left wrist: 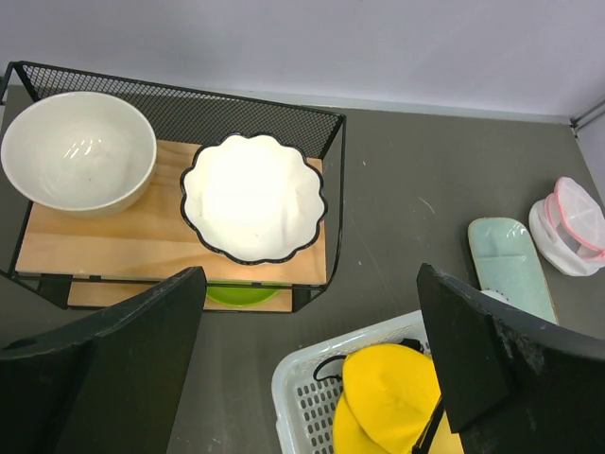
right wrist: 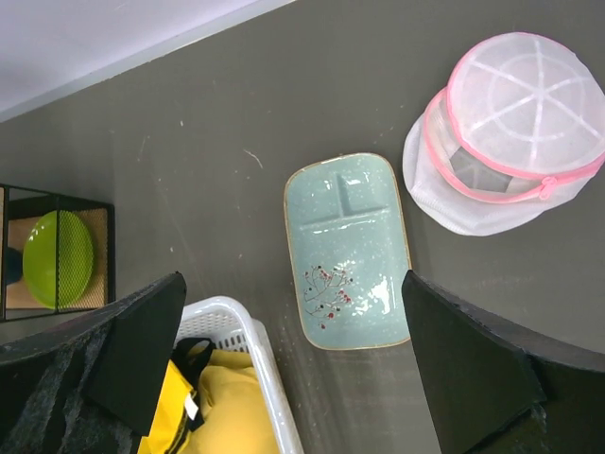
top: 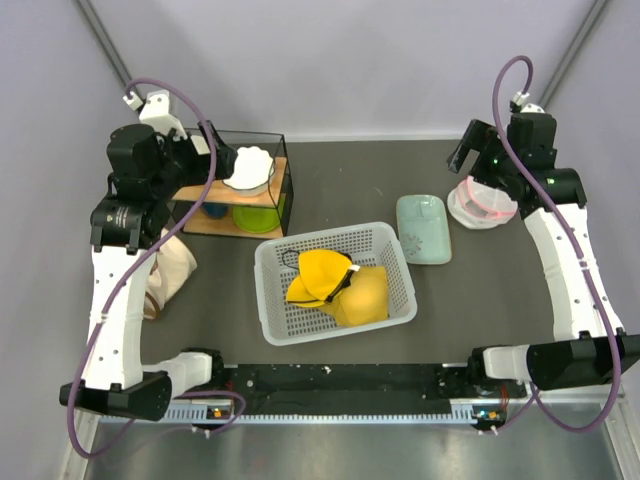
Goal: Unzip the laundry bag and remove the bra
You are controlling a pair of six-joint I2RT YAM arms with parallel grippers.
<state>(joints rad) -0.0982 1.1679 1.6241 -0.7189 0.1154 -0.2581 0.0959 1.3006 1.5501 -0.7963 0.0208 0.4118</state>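
Left arm (top: 108,310) is far from laundry bag (top: 178,266).

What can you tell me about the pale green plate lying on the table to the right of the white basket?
The pale green plate is a rounded rectangle, glossy like glazed ceramic. Ridges split its far end into compartments; small red blossoms mark the near end. It lies flat and empty on the dark table, between the white lattice basket and the pink-trimmed mesh pouch, touching neither.
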